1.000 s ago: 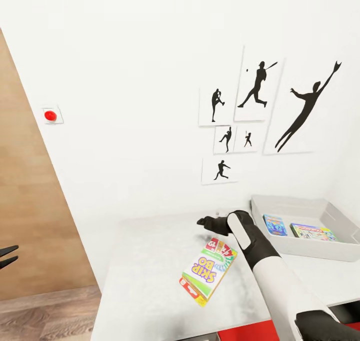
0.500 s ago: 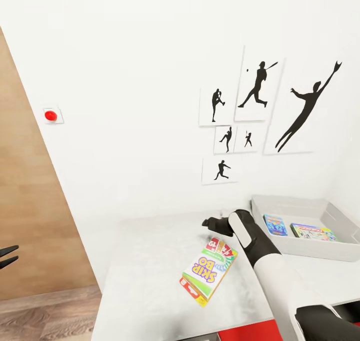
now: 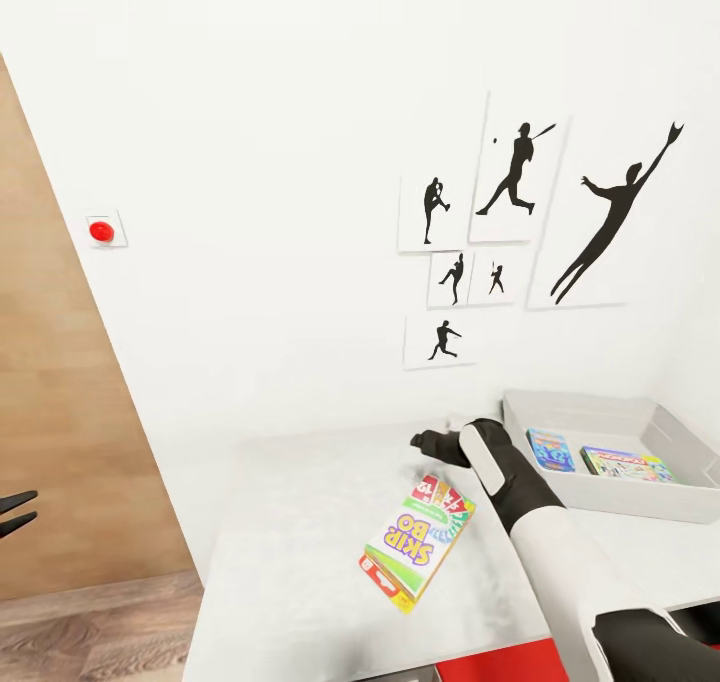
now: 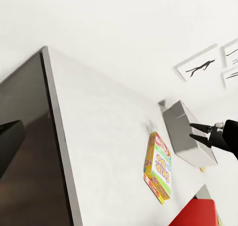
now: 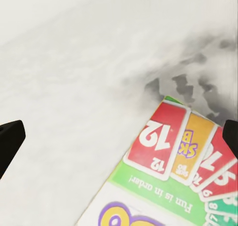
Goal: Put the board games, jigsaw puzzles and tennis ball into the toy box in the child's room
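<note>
A green-yellow-red Skip-Bo board game (image 3: pixel 415 542) lies flat on the light-grey table (image 3: pixel 290 522); it also shows in the left wrist view (image 4: pixel 158 167) and the right wrist view (image 5: pixel 168 171). My right gripper (image 3: pixel 425 442) hovers open just above the box's far end, nothing between its fingertips (image 5: pixel 10 139). Beside it to the right stands the toy box (image 3: pixel 610 497), holding a blue board game (image 3: pixel 550 450) and a green-edged colourful flat box (image 3: pixel 625 464). My left gripper (image 3: pixel 15 512) hangs open off the table's left side. The jigsaw puzzles, tennis ball and bed are out of view.
A white wall with black sports-player silhouette pictures (image 3: pixel 520 222) rises right behind the table. A red button (image 3: pixel 101 231) sits on the wall at left, next to a wooden panel (image 3: pixel 60 432). Wood-plank floor (image 3: pixel 90 637) lies left of the table.
My right gripper has drifted slightly right, toward the toy box. The Skip-Bo box and left gripper have not moved.
</note>
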Available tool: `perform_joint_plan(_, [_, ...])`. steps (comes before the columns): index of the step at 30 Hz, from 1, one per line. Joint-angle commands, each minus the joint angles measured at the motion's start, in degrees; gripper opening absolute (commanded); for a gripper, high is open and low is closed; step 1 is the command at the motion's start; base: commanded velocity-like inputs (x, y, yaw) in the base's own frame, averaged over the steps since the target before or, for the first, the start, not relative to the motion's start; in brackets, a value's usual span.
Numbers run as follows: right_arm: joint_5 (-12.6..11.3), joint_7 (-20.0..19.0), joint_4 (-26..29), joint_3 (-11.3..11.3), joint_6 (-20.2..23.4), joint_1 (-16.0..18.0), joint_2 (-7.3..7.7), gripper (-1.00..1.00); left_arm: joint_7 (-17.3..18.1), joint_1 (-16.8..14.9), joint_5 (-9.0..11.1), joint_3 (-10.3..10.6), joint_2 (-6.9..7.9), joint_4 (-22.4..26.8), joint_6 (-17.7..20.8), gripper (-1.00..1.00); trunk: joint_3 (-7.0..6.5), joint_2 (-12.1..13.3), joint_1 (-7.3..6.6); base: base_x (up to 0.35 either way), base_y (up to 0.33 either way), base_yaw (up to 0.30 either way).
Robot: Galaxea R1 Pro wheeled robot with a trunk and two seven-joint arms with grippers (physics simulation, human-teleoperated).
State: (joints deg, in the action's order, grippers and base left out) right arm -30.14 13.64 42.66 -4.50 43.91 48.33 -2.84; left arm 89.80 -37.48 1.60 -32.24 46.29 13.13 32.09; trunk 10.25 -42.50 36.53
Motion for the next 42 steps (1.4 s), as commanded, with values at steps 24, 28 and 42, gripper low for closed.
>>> perform_joint_plan(24, [1.03, 0.93, -6.53, -0.08, -1.57, 4.90, 0.28, 1.00, 0.20, -0.05, 0.16, 0.16, 0.03, -0.04, 0.61, 1.00, 0.54, -0.08, 0.01, 0.000, 0.000, 0.000])
perform_joint_plan(28, [0.98, 0.94, -7.36, -0.08, -2.22, 5.27, 0.29, 1.00, 0.20, -0.05, 0.16, 0.16, 0.03, -0.04, 0.61, 1.00, 0.88, -0.08, 0.01, 0.000, 0.000, 0.000])
perform_joint_plan(42, [1.01, 0.95, -9.31, -0.07, -2.66, 6.51, 0.28, 1.00, 0.20, -0.05, 0.16, 0.16, 0.03, -0.04, 0.61, 1.00, 2.19, -0.08, 0.01, 0.000, 0.000, 0.000])
